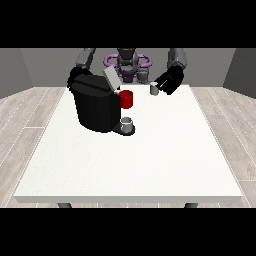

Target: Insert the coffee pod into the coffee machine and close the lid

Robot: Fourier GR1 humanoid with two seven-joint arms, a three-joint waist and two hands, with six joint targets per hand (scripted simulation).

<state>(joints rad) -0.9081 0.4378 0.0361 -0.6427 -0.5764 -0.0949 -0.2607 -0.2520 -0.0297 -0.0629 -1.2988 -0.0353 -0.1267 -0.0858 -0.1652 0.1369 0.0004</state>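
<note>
Across the wide white worktop [130, 160], matte and flat, the coffee machine [95, 107] sits as a boxy, glossy black bulk at the view's left, grey lid [110, 79] tilted open. Right of it, the robot hand at the view's right [168, 81] pinches the small pale cylindrical coffee pod [154, 89], upright, nearer than the robot hand at the view's left [75, 76], whose fingers I cannot tell.

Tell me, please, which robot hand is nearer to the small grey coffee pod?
Left: the robot hand at the view's right is right beside the coffee pod. The other robot hand is far off, behind the coffee machine.
</note>
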